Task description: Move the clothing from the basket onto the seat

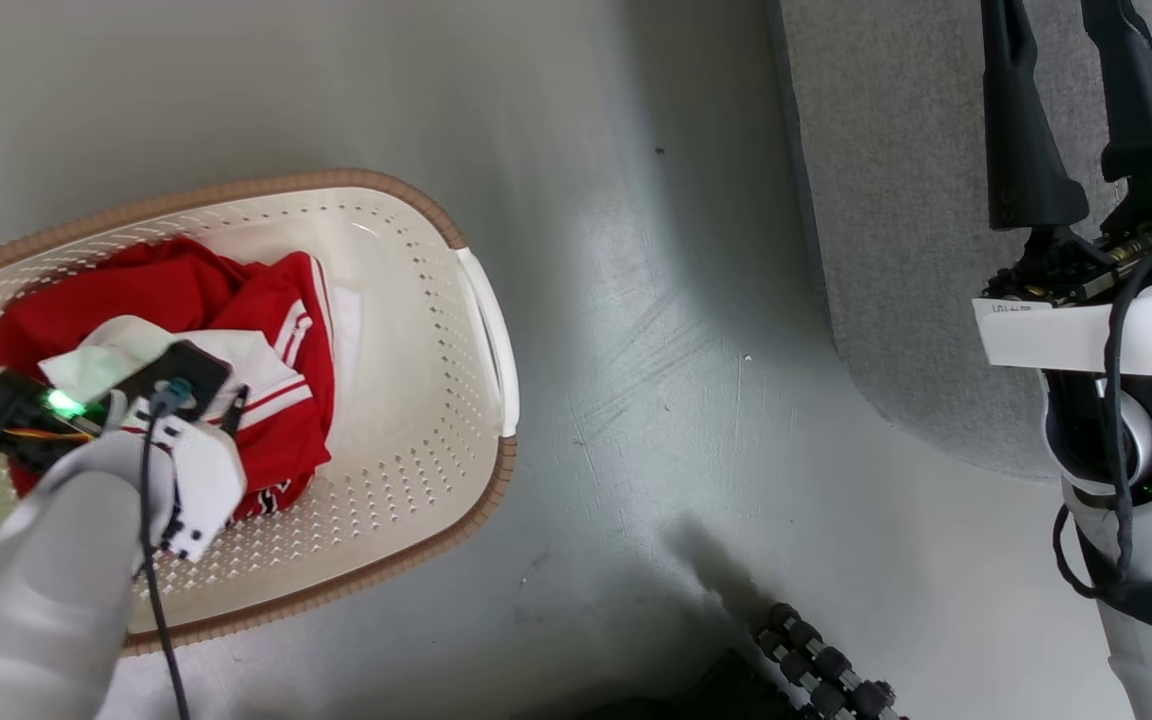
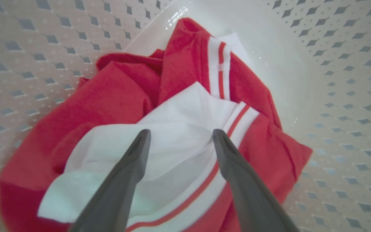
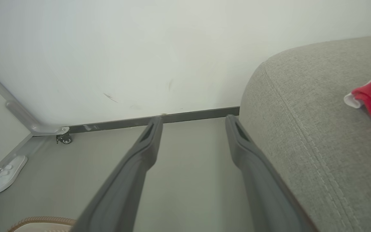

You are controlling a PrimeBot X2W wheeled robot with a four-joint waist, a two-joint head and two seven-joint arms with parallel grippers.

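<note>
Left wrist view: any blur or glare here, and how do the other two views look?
Left wrist view: the clothing smears toward the lower left, the basket wall is soft, a small glint sits up top. Head view: a broad shadow darkens the floor beside the seat. Right wrist view: even light, seat weave crisp.

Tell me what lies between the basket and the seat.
Bare grey floor, faintly scuffed, separates the basket from the seat; the head view shows it.

In the basket (image 1: 416, 330) (on the floor (image 1: 656, 380)) lies clothing (image 1: 186, 290); seat (image 1: 896, 200) to its right.
</note>
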